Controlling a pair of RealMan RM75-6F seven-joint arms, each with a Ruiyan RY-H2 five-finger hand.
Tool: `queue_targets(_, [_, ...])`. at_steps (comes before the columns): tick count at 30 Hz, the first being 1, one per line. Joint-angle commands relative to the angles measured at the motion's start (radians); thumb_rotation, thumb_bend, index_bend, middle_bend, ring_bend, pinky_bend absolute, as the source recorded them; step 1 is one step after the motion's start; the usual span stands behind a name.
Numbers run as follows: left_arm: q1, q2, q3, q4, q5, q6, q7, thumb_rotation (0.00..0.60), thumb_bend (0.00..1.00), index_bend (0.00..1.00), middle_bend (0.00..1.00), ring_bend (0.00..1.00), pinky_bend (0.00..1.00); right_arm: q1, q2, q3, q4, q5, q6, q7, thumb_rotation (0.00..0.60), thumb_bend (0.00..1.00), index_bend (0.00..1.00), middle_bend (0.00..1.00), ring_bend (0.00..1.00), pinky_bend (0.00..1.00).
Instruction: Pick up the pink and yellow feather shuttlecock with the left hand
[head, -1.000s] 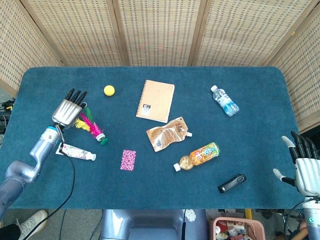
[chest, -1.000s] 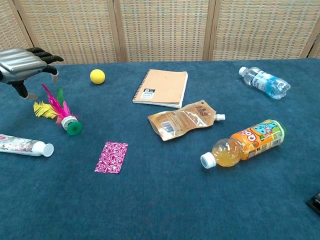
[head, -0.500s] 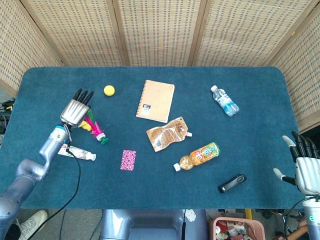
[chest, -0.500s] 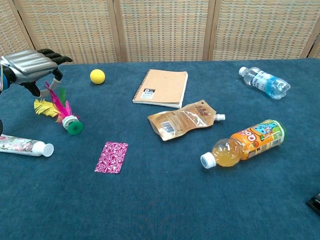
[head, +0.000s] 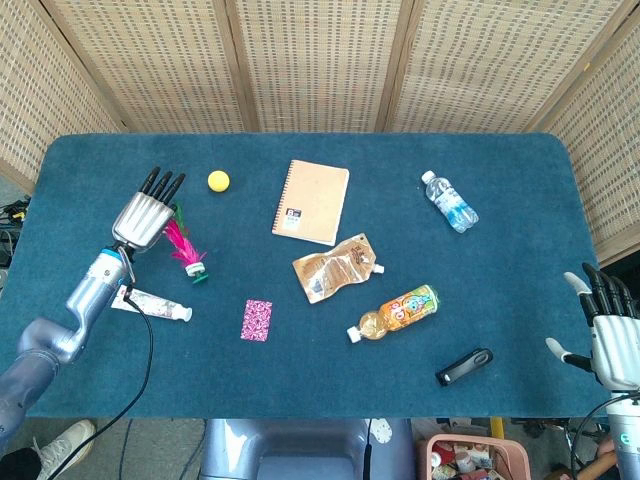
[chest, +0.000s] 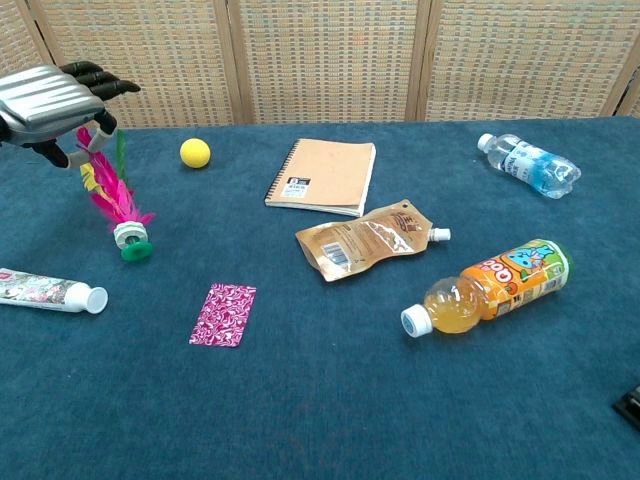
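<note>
The pink and yellow feather shuttlecock hangs by its feathers from my left hand, its green base pointing down just above the blue table. In the head view the shuttlecock trails down and right from the left hand, whose fingers extend forward over the feathers. The feather tops are in view at the edge of the palm. My right hand stays off the table's right front corner, fingers spread and holding nothing.
A tube lies near the front left, a pink patterned card beside it. A yellow ball, notebook, brown pouch, orange juice bottle, water bottle and a black object lie across the table.
The left hand closed on the feathers and lifted. The shuttlecock went from lying on the cloth to hanging nearly upright, its base swung left.
</note>
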Motion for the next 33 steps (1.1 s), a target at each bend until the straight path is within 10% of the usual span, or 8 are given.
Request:
queue_targets(1, [0.026,0.031,0.026,-0.021,0.064,0.195,0.159,0.6,0.45,0.77,0.0,0.0,0.0,0.0,0.001,-0.002,-0.002,-0.002,-0.001,0.002,0.6,0.0,0.0,0.0,0.0,0.0])
queue_targets(11, [0.069,0.023,0.027,-0.167,0.071,0.298,0.415,0.6,0.46,0.78,0.0,0.0,0.0,0.001,0.006,-0.005,-0.003,0.003,-0.01,0.012,0.6,0.0,0.0,0.0,0.0,0.0])
queue_targets(23, [0.086,-0.008,0.029,-0.189,0.06,0.284,0.431,0.6,0.45,0.77,0.0,0.0,0.0,0.001,0.01,-0.002,0.0,0.013,-0.014,0.024,0.6,0.0,0.0,0.0,0.0,0.0])
queue_targets(28, [0.106,0.006,0.024,-0.218,0.05,0.303,0.405,0.6,0.04,0.22,0.0,0.0,0.0,0.002,0.01,-0.002,0.0,0.012,-0.016,0.026,0.6,0.0,0.0,0.0,0.0,0.0])
queue_targets(33, [0.137,0.051,0.015,-0.286,0.039,0.343,0.374,0.6,0.0,0.02,0.0,0.0,0.0,0.002,0.013,-0.003,-0.003,0.008,-0.014,0.032,0.6,0.0,0.0,0.0,0.0,0.0])
